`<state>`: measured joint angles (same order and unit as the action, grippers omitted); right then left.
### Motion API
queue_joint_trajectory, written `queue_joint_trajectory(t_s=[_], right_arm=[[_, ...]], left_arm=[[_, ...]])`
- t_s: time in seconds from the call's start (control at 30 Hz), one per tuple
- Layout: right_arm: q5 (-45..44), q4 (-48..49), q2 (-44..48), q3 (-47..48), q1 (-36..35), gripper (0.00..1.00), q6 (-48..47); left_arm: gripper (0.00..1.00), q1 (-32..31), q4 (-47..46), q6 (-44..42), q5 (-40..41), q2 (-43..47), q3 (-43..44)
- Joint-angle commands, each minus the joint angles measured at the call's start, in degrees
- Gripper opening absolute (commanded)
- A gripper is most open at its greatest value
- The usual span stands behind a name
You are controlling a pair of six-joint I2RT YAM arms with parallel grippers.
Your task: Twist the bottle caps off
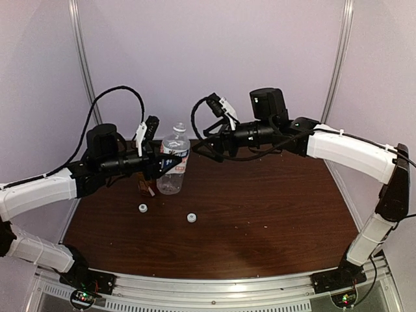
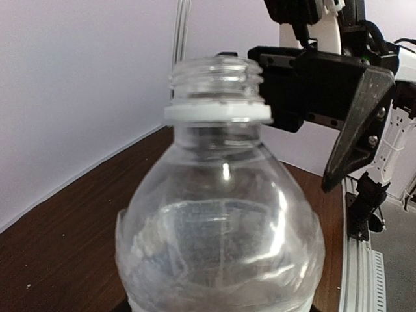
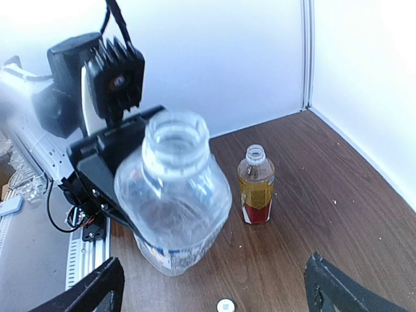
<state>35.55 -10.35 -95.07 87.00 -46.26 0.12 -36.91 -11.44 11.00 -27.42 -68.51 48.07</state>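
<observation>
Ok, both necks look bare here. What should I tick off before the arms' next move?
1. Clear bottle uncapped: ok, its threads are bare.
2. Amber bottle uncapped and upright: ok.
3. Both caps on the table: ok, the left cap and right cap lie apart in front of the bottles.
4. Left pincer gripping the clear bottle: ok, closed on its body.
5. Right pincer open and clear of both bottles: ok, it is raised beside the clear bottle's neck and holds nothing.
6. Clear bottle's base resting on the table: cannot tell.
</observation>
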Motion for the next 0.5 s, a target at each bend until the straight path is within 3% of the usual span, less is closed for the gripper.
queue_joint_trajectory(t_s=[0.0,0.23,0.47], right_arm=[[4.31,-3.40,0.11,5.53,-0.05,0.97,-0.56],[8.73,-5.06,-3.04,9.86,-0.05,0.94,-0.12],[11.98,-5.72,-5.19,11.52,-0.06,0.74,1.35]], left_arm=[[0.49,0.13,-6.59,-0.40,-10.33,-1.79,-0.02],[0.49,-1.48,-7.28,-0.35,-15.53,-4.16,0.74],[0.49,-2.88,-6.40,-0.90,-16.13,-6.15,1.98]])
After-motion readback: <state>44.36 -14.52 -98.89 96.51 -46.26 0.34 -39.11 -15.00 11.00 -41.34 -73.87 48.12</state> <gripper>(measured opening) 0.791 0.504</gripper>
